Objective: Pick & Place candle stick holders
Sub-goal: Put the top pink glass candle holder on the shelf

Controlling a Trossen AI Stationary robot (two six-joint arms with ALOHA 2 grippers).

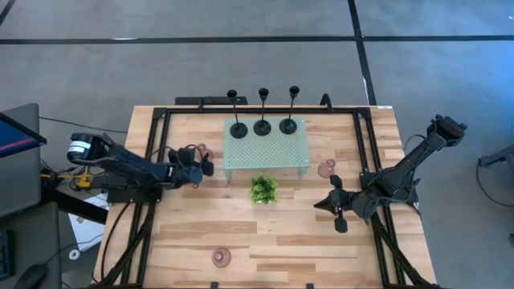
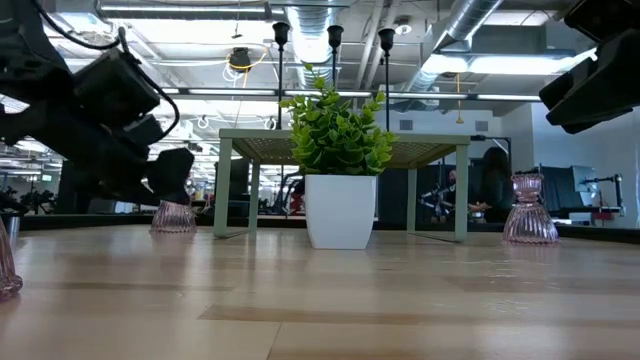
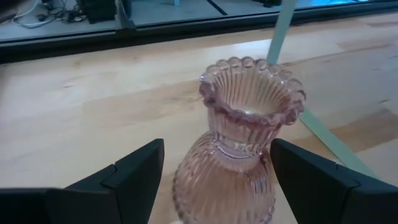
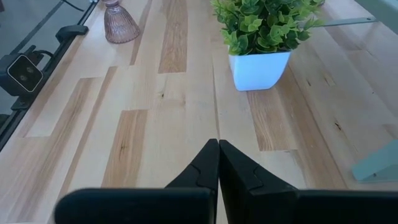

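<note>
Pink glass holder (image 3: 239, 143) stands upright on the worktop (image 1: 281, 233) just left of the mint stand (image 1: 265, 148), between the left gripper's (image 1: 201, 164) wide-open jaws, not yet clamped, lined up for pickup. Right gripper (image 4: 217, 163) closed, empty, idle near the plant (image 1: 263, 189).

Overhead, table-level, two wrist close-ups

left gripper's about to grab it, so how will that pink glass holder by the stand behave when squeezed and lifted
The pink glass holder looks rigid and probably fragile: it is ribbed translucent glass. Its narrow waist between the open left gripper fingers should give a fair hold, though glass may slip. The wide base suggests it would resist tipping.
</note>
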